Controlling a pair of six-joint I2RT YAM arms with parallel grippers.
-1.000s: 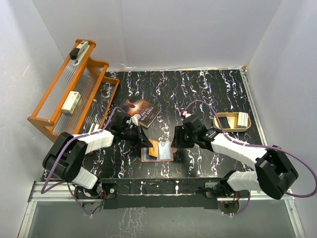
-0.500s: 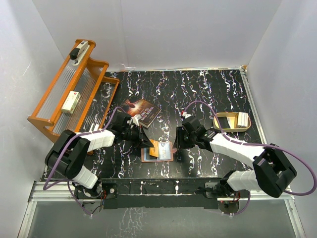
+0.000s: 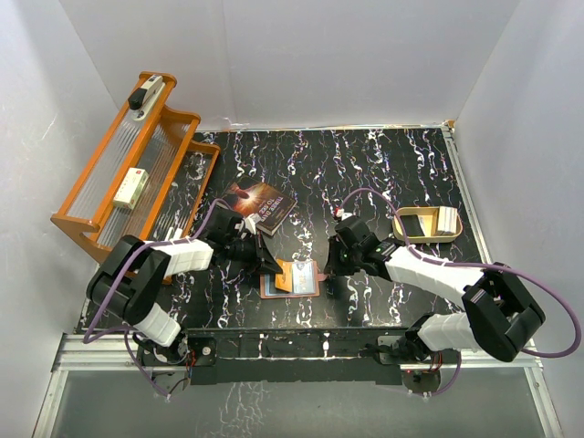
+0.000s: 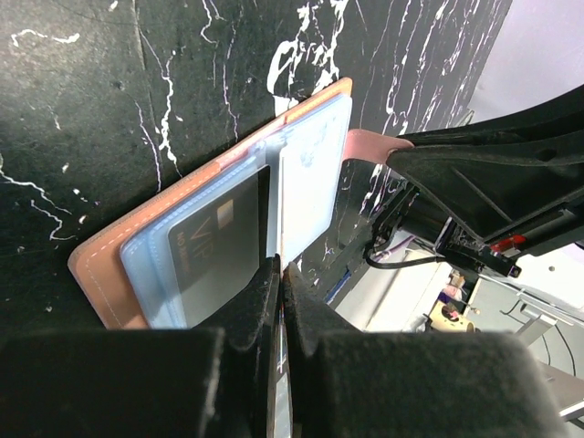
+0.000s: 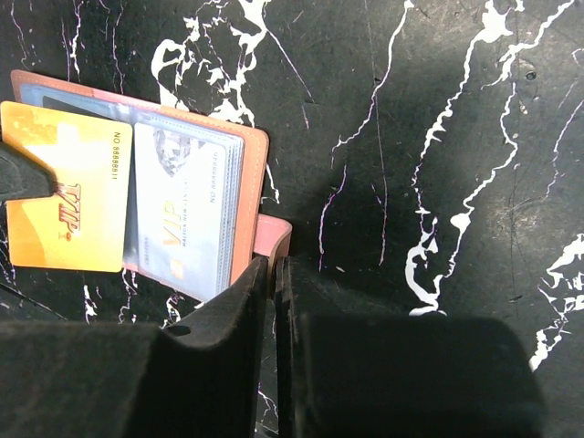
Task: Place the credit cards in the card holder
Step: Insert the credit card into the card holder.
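Top external: card holder (image 3: 267, 288) lies open on the table (image 3: 383, 164), lower centre of frame, between the two arms. Left pincer (image 3: 271, 265) is closed, pinching a gold card (image 3: 285, 275) tilted over the holder's left half. Silver card (image 3: 305, 276) sits in the right-hand sleeve.

Right wrist: right pincer (image 5: 272, 266) is squeezed almost together on the holder's snap tab (image 5: 274, 235), at the middle of the holder's right edge.

Left wrist: dark card (image 4: 214, 251) sits in a clear sleeve beside the pale one.

Book (image 3: 260, 205) is up-left of the holder, tin (image 3: 424, 224) at far right.
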